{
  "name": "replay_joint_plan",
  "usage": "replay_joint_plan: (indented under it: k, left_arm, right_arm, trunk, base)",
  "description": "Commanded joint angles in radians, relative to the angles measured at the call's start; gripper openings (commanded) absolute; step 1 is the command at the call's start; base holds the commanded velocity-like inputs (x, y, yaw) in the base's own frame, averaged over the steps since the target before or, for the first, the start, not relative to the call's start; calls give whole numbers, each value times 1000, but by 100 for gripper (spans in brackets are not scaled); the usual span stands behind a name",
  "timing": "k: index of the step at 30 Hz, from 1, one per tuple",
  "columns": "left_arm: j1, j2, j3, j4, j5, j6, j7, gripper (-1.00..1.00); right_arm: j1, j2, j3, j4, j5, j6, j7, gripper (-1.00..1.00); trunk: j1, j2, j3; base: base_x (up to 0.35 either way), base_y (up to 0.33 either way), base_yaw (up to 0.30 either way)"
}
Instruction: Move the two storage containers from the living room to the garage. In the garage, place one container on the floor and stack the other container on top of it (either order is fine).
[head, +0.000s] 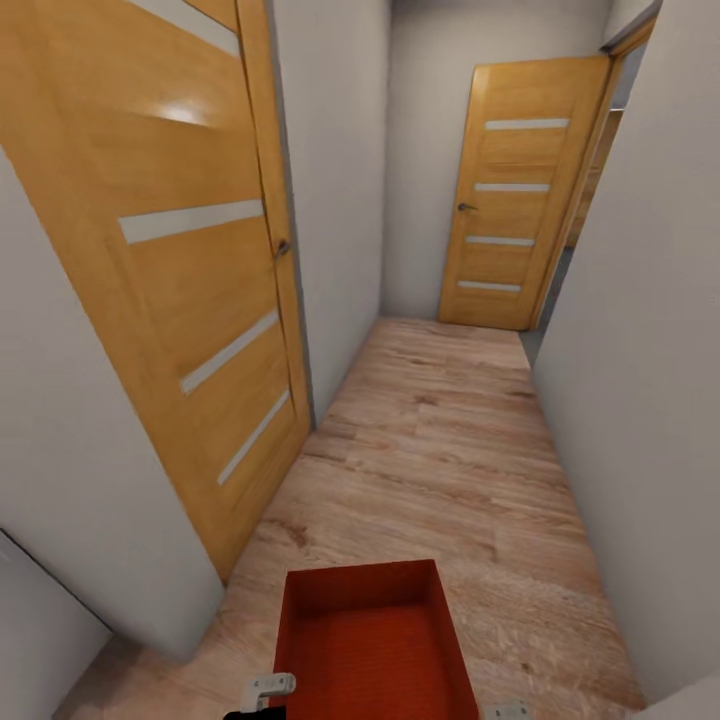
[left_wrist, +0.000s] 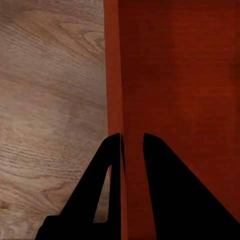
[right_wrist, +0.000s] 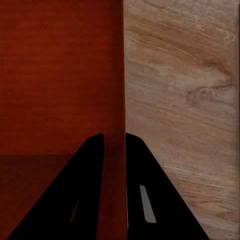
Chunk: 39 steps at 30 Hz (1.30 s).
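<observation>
Orange-red thin plastic container (head: 375, 640) walls pinched by both grippers' fingers (left_wrist: 112, 165) (right_wrist: 95, 165).

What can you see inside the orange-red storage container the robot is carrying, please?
The storage container looks empty: only its ribbed red bottom and inner walls show. Its near end runs past the head view's lower edge, so that part stays unseen.

A narrow corridor of light wood plank floor (head: 440, 450) runs open ahead, hemmed by grey walls (head: 640, 400), a near-left orange wooden door (head: 190, 280) and a far orange door (head: 520, 200).
</observation>
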Motion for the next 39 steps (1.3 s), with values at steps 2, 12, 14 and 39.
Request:
replay_joint_plan:
  k: [2,12,14,39]
  left_arm:
    - [-1,20,-19,-3,-2,-31,10,-100]
    - [-1,20,-19,-4,-3,-32,10,-100]
    - [0,20,-19,-4,-3,-32,10,-100]
    - [-1,20,-19,-4,-3,-32,10,-100]
  right_arm:
    - [0,-1,16,1,-16,3,1,-100]
    - [0,-4,17,1,-15,-1,1,-100]
    - [0,-4,17,1,-15,-1,1,-100]
    - [-1,-12,10,1,-21,8,11,-100]
  trunk:
    - [1,0,-1]
    - [1,0,-1]
    - [1,0,-1]
    - [1,0,-1]
  base:
    - [338,0,-22]
    - [338,0,-4]
    - [338,0,0]
    - [337,0,-55]
